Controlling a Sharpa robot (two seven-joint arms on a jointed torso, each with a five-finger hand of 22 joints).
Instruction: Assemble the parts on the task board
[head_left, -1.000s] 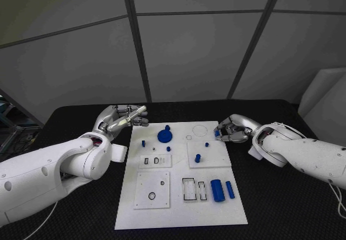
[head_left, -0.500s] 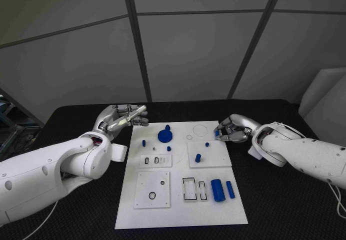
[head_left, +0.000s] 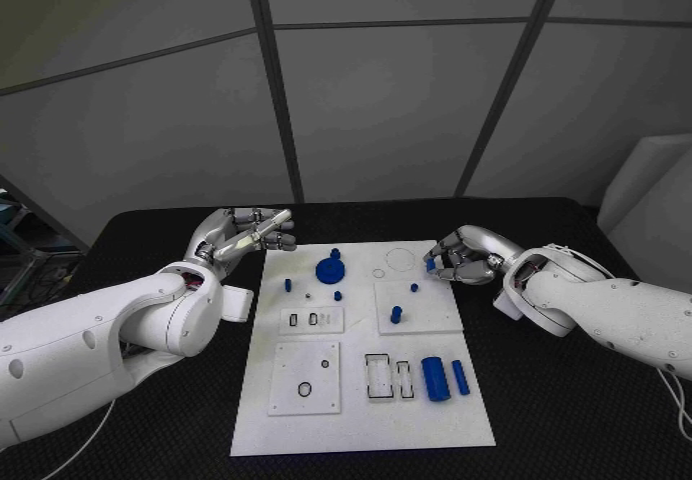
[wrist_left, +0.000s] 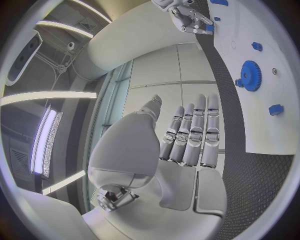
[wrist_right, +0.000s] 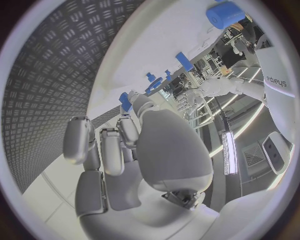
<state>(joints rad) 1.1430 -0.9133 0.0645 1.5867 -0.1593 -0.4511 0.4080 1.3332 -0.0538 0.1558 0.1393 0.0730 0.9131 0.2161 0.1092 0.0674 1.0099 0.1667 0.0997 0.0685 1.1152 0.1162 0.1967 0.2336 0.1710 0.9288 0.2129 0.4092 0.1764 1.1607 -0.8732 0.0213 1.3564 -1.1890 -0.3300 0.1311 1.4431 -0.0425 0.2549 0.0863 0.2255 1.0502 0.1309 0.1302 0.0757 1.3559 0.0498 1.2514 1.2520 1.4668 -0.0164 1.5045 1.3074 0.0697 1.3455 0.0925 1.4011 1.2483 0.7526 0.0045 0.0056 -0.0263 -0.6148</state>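
The right hand (head_left: 459, 258) is lifting slightly off the far right corner of the task board (head_left: 361, 425), having risen and edged away from where it sat a second ago, its fingers curled around a small blue part (head_left: 430, 265) pinched at the fingertips. In the right wrist view the same blue part (wrist_right: 127, 101) is showing just past the thumb, held clear of the white plate. The shift is small, and it suggests the pick is done and the carry toward a seat on the board is beginning.

The left hand (head_left: 245, 233) is hovering beside the far left corner of the board, fingers straight and together, holding nothing; it has barely moved over the same second.

The remaining parts are lying on the board between the two hands: a blue gear (head_left: 330, 269) near the far edge, small blue pegs (head_left: 395, 316) around the middle, and two blue cylinders (head_left: 444, 380) toward the near right corner. The gear is sitting nearer the idle left hand than the loaded right one, and the nearest peg is just beside the right hand's fingertips.
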